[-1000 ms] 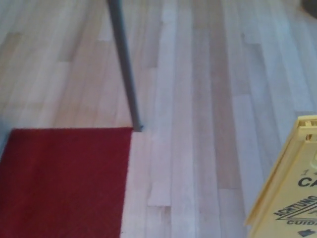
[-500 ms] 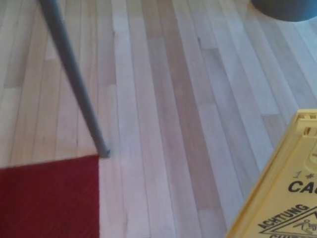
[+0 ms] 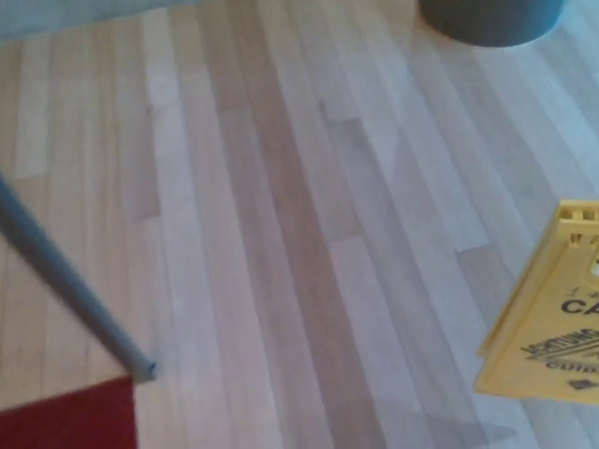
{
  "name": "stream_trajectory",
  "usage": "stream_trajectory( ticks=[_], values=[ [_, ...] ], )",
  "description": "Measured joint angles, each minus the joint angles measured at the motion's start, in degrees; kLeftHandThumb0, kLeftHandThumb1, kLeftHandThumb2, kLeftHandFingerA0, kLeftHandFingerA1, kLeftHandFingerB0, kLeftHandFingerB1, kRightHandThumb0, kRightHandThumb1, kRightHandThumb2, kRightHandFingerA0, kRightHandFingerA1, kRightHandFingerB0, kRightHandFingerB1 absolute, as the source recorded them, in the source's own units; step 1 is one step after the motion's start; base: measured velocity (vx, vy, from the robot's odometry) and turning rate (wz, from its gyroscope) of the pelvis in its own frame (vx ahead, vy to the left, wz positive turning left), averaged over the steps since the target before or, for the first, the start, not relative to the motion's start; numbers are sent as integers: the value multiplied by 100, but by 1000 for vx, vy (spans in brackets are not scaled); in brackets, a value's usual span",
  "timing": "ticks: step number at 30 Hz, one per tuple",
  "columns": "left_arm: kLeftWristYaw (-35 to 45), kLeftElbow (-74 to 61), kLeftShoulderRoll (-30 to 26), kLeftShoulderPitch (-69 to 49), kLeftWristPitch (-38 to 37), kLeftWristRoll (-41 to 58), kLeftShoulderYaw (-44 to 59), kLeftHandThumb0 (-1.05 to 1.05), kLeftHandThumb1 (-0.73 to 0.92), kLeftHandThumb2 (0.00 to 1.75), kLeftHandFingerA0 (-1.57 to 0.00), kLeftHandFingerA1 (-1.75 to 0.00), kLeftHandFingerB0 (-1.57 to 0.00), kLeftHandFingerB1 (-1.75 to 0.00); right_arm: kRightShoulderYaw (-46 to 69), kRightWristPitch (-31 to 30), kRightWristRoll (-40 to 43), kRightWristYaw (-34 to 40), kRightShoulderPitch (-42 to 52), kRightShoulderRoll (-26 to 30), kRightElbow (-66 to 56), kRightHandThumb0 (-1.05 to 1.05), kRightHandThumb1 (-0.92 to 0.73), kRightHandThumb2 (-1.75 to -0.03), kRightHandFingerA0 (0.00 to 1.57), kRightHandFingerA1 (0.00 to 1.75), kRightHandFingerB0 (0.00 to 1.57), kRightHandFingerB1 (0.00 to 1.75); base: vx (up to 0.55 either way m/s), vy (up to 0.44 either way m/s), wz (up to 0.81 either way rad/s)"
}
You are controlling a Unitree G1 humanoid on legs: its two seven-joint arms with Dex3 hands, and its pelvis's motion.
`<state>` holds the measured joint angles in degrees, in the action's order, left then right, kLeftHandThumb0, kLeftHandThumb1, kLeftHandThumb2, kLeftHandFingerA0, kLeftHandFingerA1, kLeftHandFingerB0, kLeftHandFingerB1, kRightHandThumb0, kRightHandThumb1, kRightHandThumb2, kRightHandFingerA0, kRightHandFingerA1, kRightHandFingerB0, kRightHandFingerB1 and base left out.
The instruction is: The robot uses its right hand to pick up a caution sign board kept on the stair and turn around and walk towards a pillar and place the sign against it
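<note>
The yellow caution sign board sits at the right edge of the frame, tilted, its black lettering partly cut off, above the pale wooden plank floor. Neither robot hand shows, so their state cannot be told. A dark round base sits upper right; a grey pole slants at left, ending by a red carpet at lower left.

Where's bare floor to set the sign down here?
Free: the wide light wooden plank floor, between the slanted grey metal pole and the yellow plastic caution sign. Occupied: dark red carpet at the bottom-left corner, round grey base at top right.
</note>
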<state>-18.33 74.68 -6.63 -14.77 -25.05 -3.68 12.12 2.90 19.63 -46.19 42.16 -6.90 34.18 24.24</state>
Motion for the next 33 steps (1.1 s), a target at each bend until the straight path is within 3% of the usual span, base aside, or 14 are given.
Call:
stream_trajectory(
  ticks=[2, 5, 6, 9, 18, 19, 21, 22, 24, 25, 28, 29, 31, 33],
  values=[
    [1, 0, -16, -4, -3, 5, 13, -2, 59, 79, -98, -83, -89, -64, 7, -28, 43, -71, -9, 2, -33, -9, -49, -95, 105, 148, 98, 110, 481, 164, -86],
    [-5, -32, -60, 111, -5, -9, -19, -6, 59, 80, -101, -88, -90, -65, 2, -51, 104, -155, -159, -13, -102, -10, -49, -96, 105, 149, 99, 110, 420, 213, -53],
    [-8, -44, -75, 112, -5, -6, -17, 3, 54, 90, -99, -85, -91, -64, 1, -57, 126, -183, -159, -15, -102, -8, -49, -95, 105, 149, 99, 109, 415, 188, -34],
    [-14, -52, -81, 87, -6, -7, -23, -6, 57, 80, -99, -86, -89, -65, -16, -64, 166, -264, -158, -17, -87, -7, -50, -91, 103, 152, 98, 109, 357, 60, -31],
    [-4, 17, -12, 86, 0, -12, -43, -4, 55, 90, -101, -87, -92, -65, -223, -126, 162, -546, -332, -3, 145, -9, -50, -93, 104, 149, 97, 110, 420, -254, -15],
    [-5, 8, -9, 85, -1, -14, -45, -5, 58, 77, -99, -85, -91, -63, -229, -127, 163, -552, -382, 9, 180, -10, -50, -93, 104, 149, 98, 109, 399, -213, -21],
    [-7, -1, -11, 88, -3, -23, -58, -5, 58, 77, -99, -85, -91, -63, -242, -139, 162, -559, -476, 34, 232, -10, -50, -93, 104, 149, 98, 109, 287, -130, -12],
    [-7, 0, -11, 87, -3, -32, -71, 2, 54, 90, -100, -83, -90, -63, -249, -153, 162, -562, -510, 42, 251, -13, -50, -97, 103, 148, 98, 111, 204, -98, -26],
    [-8, -4, -12, 75, -4, -43, -93, 2, 54, 90, -100, -83, -90, -63, -265, -190, 153, -587, -526, 55, 266, -13, -50, -97, 103, 148, 98, 111, 285, -84, -28],
    [-8, -5, -12, 70, -5, -46, -98, 1, 57, 82, -98, -86, -90, -64, -267, -206, 152, -598, -532, 63, 269, -10, -49, -95, 105, 155, 98, 113, 319, -49, -31],
    [-11, 1, -13, 36, -4, -48, -104, 1, 55, 85, -99, -86, -90, -64, -360, -225, 141, -607, -570, 67, 274, -10, -50, -94, 103, 158, 97, 116, 322, -27, -42],
    [-12, 2, -13, 37, -4, -49, -104, -6, 59, 76, -99, -85, -88, -63, -418, -222, 132, -607, -583, 67, 274, -12, -50, -96, 104, 157, 97, 118, 327, -5, -28],
    [-10, 8, -15, 45, -4, -45, -93, -2, 55, 86, -100, -85, -90, -63, -504, -212, 128, -614, -592, 55, 270, -13, -50, -98, 106, 154, 99, 116, 345, 137, -39],
    [-5, 8, -61, 62, -2, -38, -67, -2, 55, 86, -100, -85, -90, -63, -582, -200, 129, -617, -646, 20, 267, -13, -50, -98, 106, 154, 99, 116, 410, 113, -45]
  ],
)
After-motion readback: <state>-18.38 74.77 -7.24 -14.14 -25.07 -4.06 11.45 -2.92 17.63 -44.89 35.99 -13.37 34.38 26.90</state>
